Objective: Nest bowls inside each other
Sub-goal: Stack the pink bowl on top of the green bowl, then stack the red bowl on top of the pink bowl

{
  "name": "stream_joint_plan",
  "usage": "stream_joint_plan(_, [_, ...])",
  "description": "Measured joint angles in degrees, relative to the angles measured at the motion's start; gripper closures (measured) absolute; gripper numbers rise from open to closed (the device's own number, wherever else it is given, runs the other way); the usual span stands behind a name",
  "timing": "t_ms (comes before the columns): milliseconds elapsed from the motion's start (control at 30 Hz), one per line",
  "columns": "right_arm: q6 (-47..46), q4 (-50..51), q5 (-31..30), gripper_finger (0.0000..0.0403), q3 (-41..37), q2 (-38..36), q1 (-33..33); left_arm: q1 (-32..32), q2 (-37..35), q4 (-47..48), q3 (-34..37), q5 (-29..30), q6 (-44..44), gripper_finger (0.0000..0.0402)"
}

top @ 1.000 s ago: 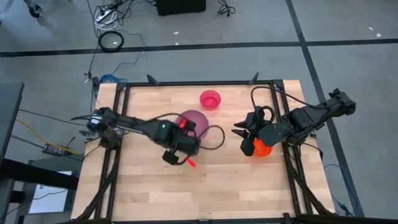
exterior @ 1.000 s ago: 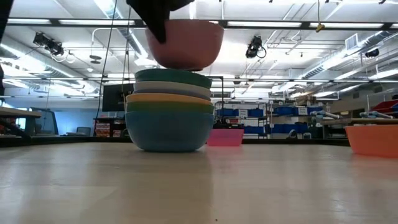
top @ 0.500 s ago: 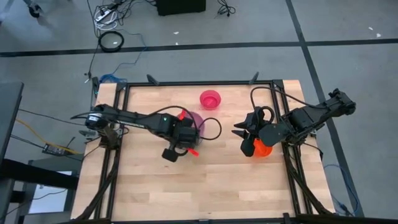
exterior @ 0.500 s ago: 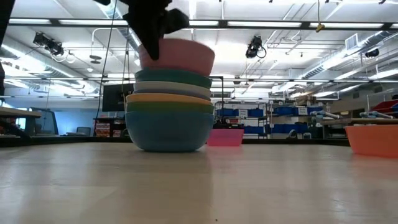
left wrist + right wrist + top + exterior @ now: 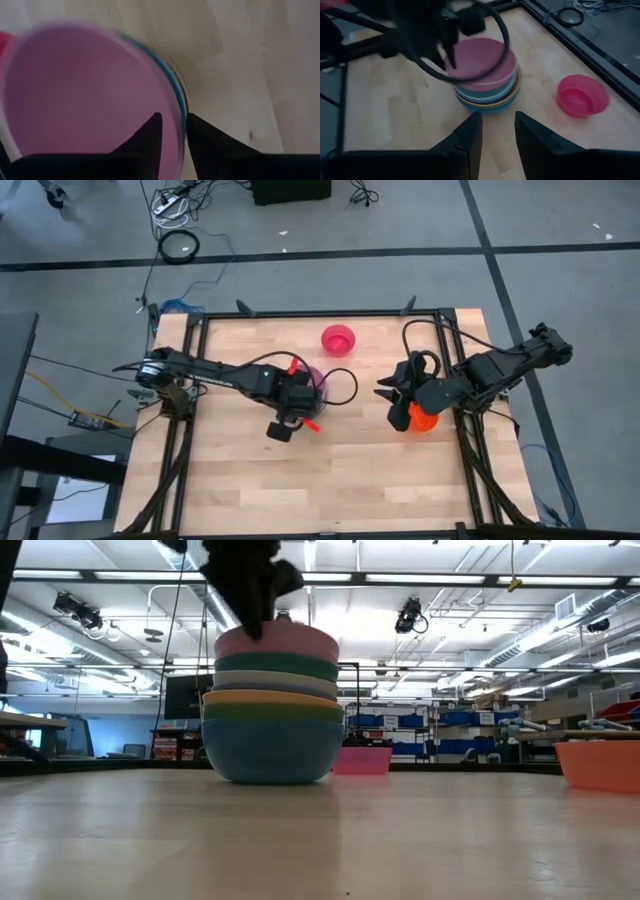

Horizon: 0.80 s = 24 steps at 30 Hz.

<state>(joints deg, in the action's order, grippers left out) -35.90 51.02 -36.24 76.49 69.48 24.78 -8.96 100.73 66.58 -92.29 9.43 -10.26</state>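
Light wood tabletop [image 5: 240,470] in a black frame, grey floor around with cables; workshop shelves and ceiling lights behind. Stack of bowls [image 5: 272,730] mid-tabletop, blue at bottom, pink bowl [image 5: 277,643] on top. Left claw [image 5: 172,131] straddles the pink bowl's rim, one finger inside, one outside; can't tell if it pinches. Small pink bowl [image 5: 339,339] near the far edge. Right claw [image 5: 497,131] open, empty, parked right side over the orange bowl [image 5: 422,420]. Front half of tabletop bare, open for moving.

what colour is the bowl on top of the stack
Pink; the top bowl of the stack shows best in the right wrist view.
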Motion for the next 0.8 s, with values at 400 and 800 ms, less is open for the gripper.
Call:
stream_joint_plan(400, [11.11, 2.23, -0.89, 0.0300, 0.02, 6.84, -13.92, -3.35, -12.35, -5.31, -0.04, 0.31, 7.69, 0.0289])
stream_joint_plan(800, [30.72, -13.61, 29.64, 0.0300, 0.02, 17.26, -42.84, -17.95, -19.47, -9.24, -0.04, 15.30, 20.19, 0.0289])
